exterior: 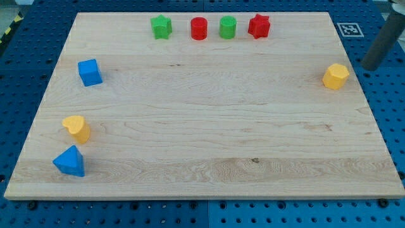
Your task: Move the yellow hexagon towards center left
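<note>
The yellow hexagon [335, 76] sits near the right edge of the wooden board [202, 114], a little above mid-height. My tip [370, 65] is the lower end of the dark rod that comes in from the view's top right. It stands just right of the hexagon and slightly higher in the view, off the board's right edge, with a small gap between them.
A blue cube [90, 72] lies at the upper left. A yellow heart-like block [77, 128] and a blue triangle [69, 161] lie at the lower left. Along the top are a green star [161, 27], a red cylinder [199, 28], a green cylinder [228, 27] and a red star [259, 26].
</note>
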`<state>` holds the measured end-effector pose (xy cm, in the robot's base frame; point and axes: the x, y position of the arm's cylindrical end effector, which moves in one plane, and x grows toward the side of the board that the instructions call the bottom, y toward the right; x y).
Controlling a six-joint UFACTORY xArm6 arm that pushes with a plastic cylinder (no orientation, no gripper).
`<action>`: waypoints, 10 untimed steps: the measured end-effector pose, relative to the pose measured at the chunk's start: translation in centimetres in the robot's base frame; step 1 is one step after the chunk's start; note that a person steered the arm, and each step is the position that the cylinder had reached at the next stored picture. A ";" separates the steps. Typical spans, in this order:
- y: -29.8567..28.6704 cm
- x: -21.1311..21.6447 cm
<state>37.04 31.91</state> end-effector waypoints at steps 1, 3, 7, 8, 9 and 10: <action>-1.6 0.3; -5.3 1.9; -9.4 5.4; -9.4 6.2; -10.4 6.5; -11.8 6.6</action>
<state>43.67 20.09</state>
